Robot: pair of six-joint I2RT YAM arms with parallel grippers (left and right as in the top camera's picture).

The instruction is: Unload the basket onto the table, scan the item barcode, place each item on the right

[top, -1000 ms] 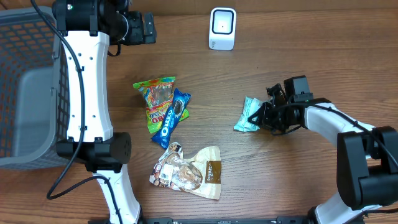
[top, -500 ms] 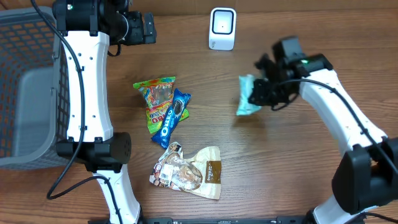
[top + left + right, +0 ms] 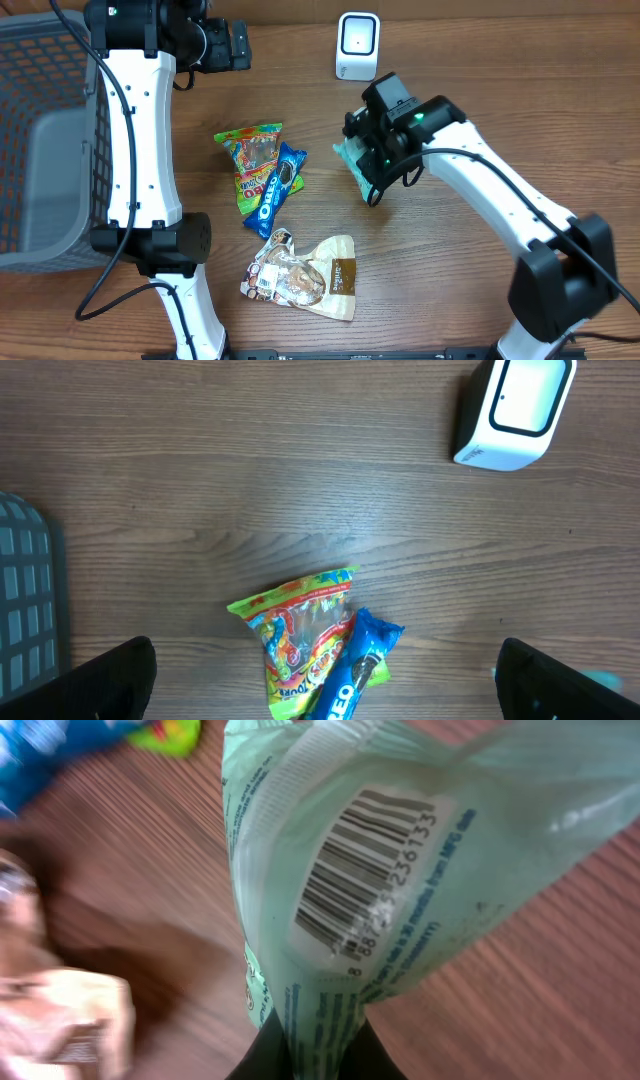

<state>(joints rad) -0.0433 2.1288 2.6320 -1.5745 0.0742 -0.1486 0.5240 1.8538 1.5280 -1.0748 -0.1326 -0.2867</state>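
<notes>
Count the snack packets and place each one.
4. A colourful candy bag and a blue Oreo pack overlap at centre, a brown cookie bag lies nearer the robot, a mint-green packet is in the right gripper. The basket may hide more.

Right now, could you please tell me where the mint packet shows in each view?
Overhead: packet at centre, below the scanner.
Left wrist: not clearly in it.
Right wrist: packet fills the middle, pinched by the right fingers, barcode facing the camera.
Landmark: Oreo pack, left of it overhead, bottom centre in left wrist, blurred blue top left in right wrist.
</notes>
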